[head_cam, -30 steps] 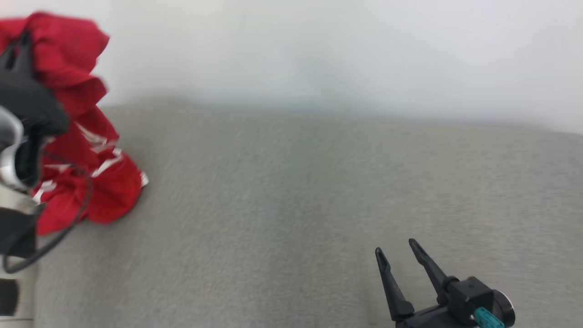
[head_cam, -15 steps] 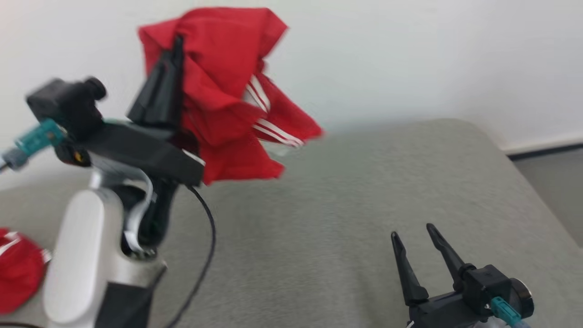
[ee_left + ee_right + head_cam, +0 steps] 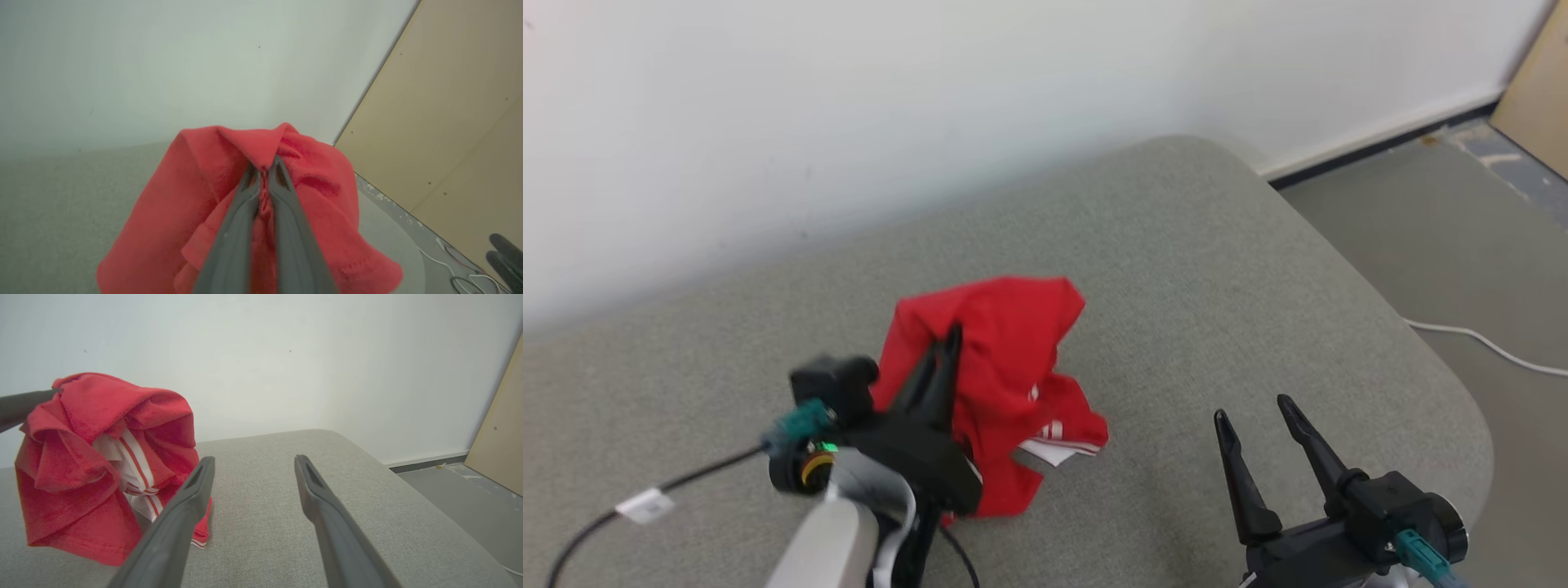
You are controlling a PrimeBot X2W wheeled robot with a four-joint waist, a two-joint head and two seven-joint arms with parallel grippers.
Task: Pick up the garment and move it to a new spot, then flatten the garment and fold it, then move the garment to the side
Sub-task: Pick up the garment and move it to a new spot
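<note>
The garment (image 3: 1005, 367) is red cloth with white stripes, bunched and hanging from my left gripper (image 3: 952, 335) above the grey cushion (image 3: 1217, 269). In the left wrist view the two fingers press together on a fold of the garment (image 3: 310, 183) at the left gripper's (image 3: 264, 165) tips. The right wrist view shows the garment (image 3: 81, 465) draped to the left, its lower hem at the cushion surface. My right gripper (image 3: 1252, 408) stands open at the lower right, apart from the cloth, and its own view shows the right gripper (image 3: 252, 459) with nothing between the fingers.
The grey cushion's rounded right edge (image 3: 1445, 367) drops to a grey floor (image 3: 1462, 229) with a white cable (image 3: 1486, 343). A white wall (image 3: 931, 98) runs behind. A tan board (image 3: 1539, 90) leans at the far right. A black cable (image 3: 621, 510) trails from my left arm.
The head camera has swung right and tilted down. My left gripper, still shut on the garment, has come lower toward the cushion. The right gripper stays open.
</note>
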